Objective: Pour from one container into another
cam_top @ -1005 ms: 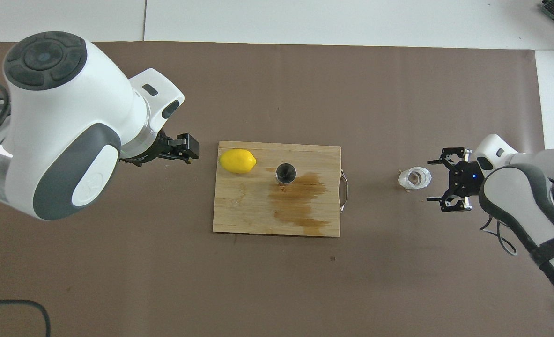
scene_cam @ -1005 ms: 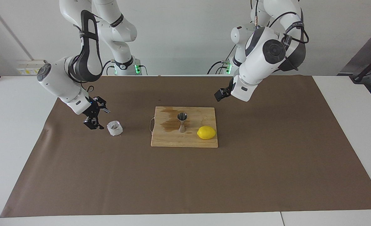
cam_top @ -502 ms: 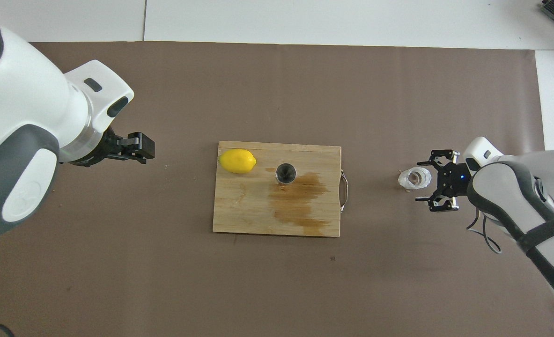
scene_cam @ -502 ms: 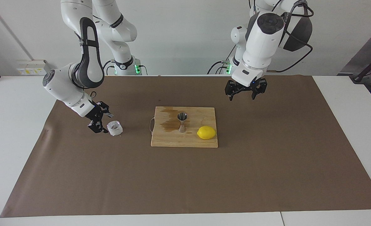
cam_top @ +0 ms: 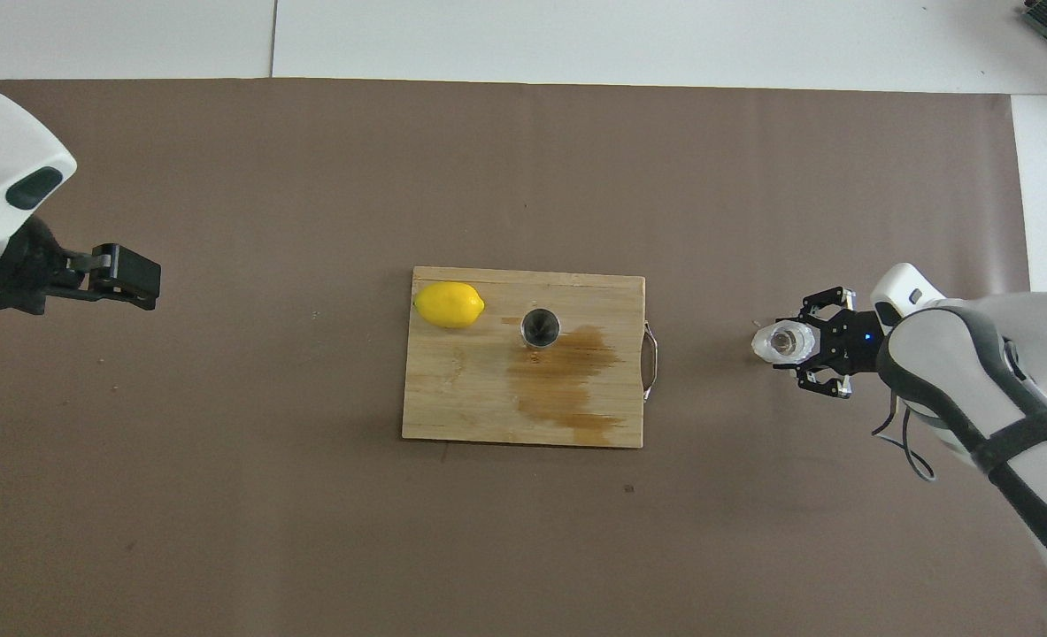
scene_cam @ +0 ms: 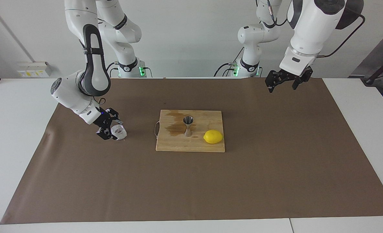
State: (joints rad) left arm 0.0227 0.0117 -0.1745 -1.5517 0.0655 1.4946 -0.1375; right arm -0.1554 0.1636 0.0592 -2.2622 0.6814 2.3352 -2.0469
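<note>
- Black right gripper [scene_cam: 113, 130] jaws clenched on the clear cup [scene_cam: 119, 131], one finger each side.
- Cup standing on the brown paper [scene_cam: 191, 187], toward its edge at the right arm's end.
- Left gripper [scene_cam: 282, 84] jaws released, holding nothing, raised over the paper's left side.
- Steel jigger [scene_cam: 188, 126] upright mid wooden board [scene_cam: 191, 146], beside a brown stain [scene_cam: 175, 128].
- Lemon [scene_cam: 213, 136] on the board's edge toward the left arm.

A plain white wall [scene_cam: 185, 38] rises at the robots' end of a white table [scene_cam: 13, 129]. A brown paper sheet [scene_cam: 191, 187] covers most of the tabletop under even, soft light.
</note>
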